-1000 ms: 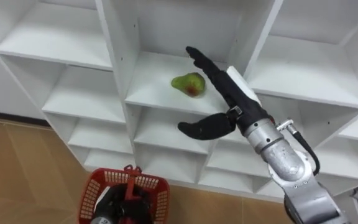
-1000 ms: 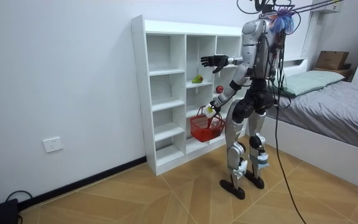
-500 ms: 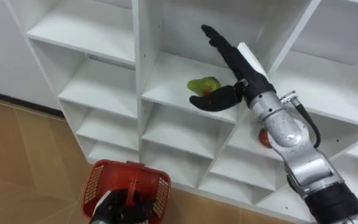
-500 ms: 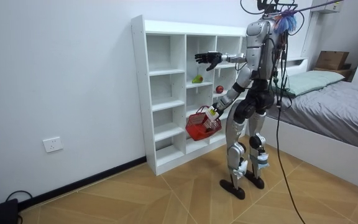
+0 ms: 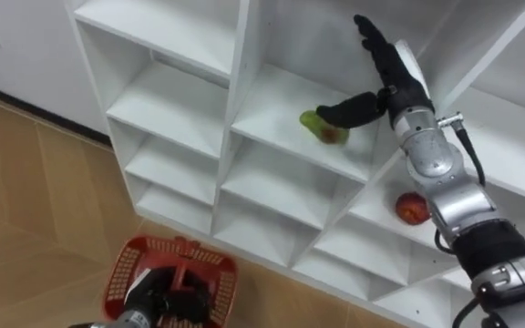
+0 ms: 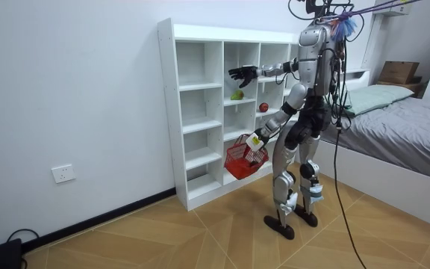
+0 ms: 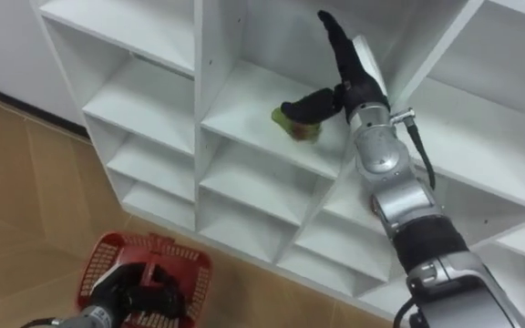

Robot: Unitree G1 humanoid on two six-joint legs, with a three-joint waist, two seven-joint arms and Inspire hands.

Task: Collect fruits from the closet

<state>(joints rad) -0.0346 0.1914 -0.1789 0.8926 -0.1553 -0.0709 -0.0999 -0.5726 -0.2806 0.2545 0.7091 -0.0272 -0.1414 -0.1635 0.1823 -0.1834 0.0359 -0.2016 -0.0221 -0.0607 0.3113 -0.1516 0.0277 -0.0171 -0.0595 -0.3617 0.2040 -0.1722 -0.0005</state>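
1. The green pear (image 5: 322,132) lies on a shelf in the middle column of the white closet (image 5: 244,82), top row in the room view.
2. The right hand (image 5: 392,75) is in that same compartment, just right of the pear and a bit above it. Its fingers (image 5: 369,35) are straight and point up toward the back wall, side by side and holding nothing.
3. The thumb (image 5: 346,112) sticks out sideways over the top of the pear. Can't tell if it's actually touching.
4. A red apple (image 5: 412,209) sits one shelf down in the next column to the right, partly behind the forearm.
5. Down low, the left hand (image 5: 158,299) has its fingers curled round the handle of a red basket (image 5: 128,273), which hangs in front of the bottom shelves.
6. In the room view the robot stands upright facing the closet, right arm stretched out.
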